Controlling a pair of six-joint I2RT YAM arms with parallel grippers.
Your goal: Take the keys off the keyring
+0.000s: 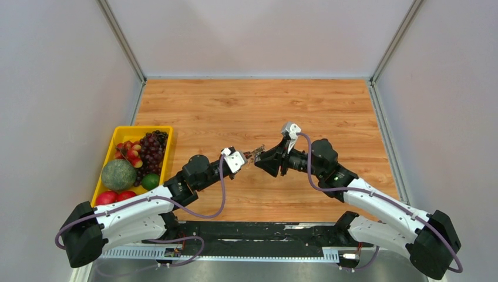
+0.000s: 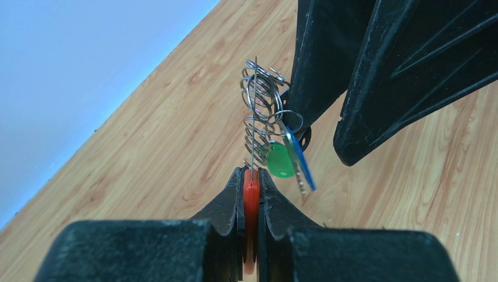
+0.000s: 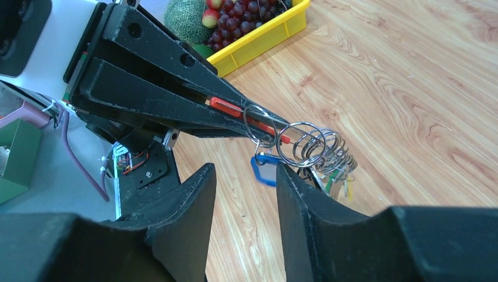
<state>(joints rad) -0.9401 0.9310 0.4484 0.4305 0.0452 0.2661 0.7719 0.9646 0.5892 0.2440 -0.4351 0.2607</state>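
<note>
My left gripper [image 2: 251,176] is shut on the red clip [image 2: 251,200] of the keyring and holds it above the table. Several silver rings [image 2: 261,100] stand up from the clip. A green-headed key [image 2: 281,160] and a blue-headed key [image 2: 300,158] hang from them. In the right wrist view the red clip [image 3: 226,107] sits between the left fingers, with the rings [image 3: 311,148] and a blue key head [image 3: 265,170] beyond. My right gripper [image 3: 246,176] is open, its fingertips just beside the rings, not gripping anything. In the top view both grippers meet at the keyring [image 1: 256,154].
A yellow tray [image 1: 109,151] with grapes, a melon, apples and a lime stands at the left edge of the wooden table. Grey walls enclose the table on three sides. A black rail runs along the near edge.
</note>
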